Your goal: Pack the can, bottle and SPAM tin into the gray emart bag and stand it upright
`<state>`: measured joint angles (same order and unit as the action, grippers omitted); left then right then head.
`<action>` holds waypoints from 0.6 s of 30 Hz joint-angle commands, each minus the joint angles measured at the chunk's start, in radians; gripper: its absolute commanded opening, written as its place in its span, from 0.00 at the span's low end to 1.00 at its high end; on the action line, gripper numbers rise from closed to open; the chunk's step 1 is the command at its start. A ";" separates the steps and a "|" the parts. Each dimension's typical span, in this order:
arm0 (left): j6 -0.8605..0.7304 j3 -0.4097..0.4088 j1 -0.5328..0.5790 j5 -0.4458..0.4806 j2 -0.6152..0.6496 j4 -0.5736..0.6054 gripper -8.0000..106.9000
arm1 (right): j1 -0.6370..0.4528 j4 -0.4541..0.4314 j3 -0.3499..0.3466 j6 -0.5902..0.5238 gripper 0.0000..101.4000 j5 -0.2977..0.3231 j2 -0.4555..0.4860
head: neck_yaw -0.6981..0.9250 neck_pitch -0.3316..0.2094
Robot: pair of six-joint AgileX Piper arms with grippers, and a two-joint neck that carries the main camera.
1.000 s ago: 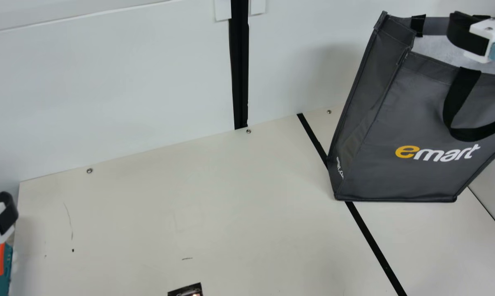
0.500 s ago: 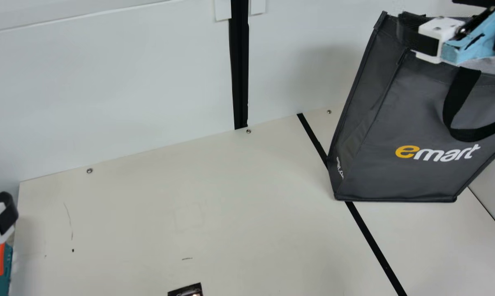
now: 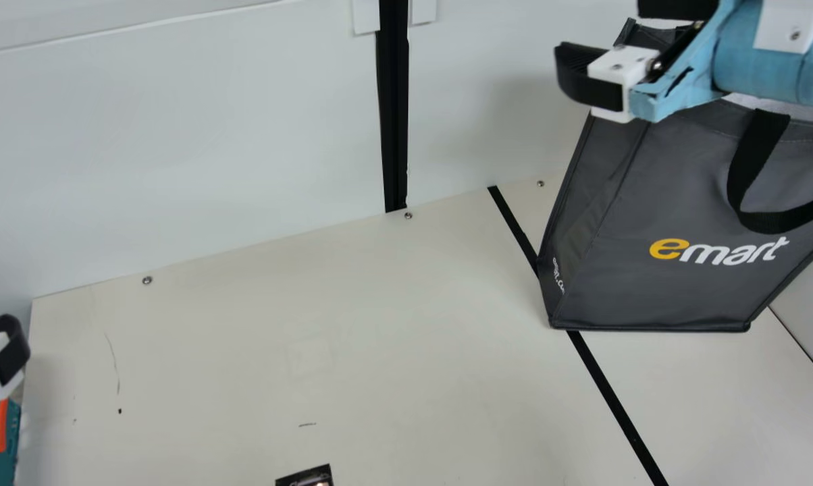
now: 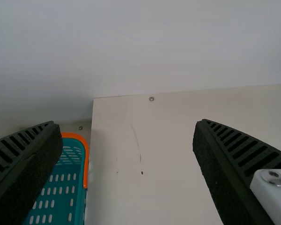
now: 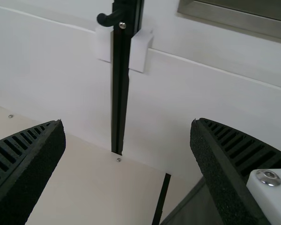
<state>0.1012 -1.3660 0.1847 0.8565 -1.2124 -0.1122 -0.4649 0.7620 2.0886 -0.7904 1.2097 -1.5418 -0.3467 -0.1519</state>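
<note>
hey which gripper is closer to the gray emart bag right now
Right. The right gripper is up near the top of the gray emart bag; the left gripper is across the table, by the teal basket.

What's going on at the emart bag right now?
Nothing is being gripped: the right hand is open and empty, up by the top of the gray emart bag, which stands upright on the table. The left hand is also open and empty, near a teal basket. Can't tell what's packed inside the bag.
</note>
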 commanded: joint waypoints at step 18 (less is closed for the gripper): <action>0.000 0.000 0.000 0.000 0.000 0.000 0.85 | 0.352 -0.293 -0.318 0.070 0.94 -0.308 0.105 | -0.002 -0.023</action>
<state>0.1012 -1.3660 0.1847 0.8565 -1.2124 -0.1122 -0.1352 0.5085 1.8045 -0.7232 0.9377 -1.4410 -0.3482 -0.1519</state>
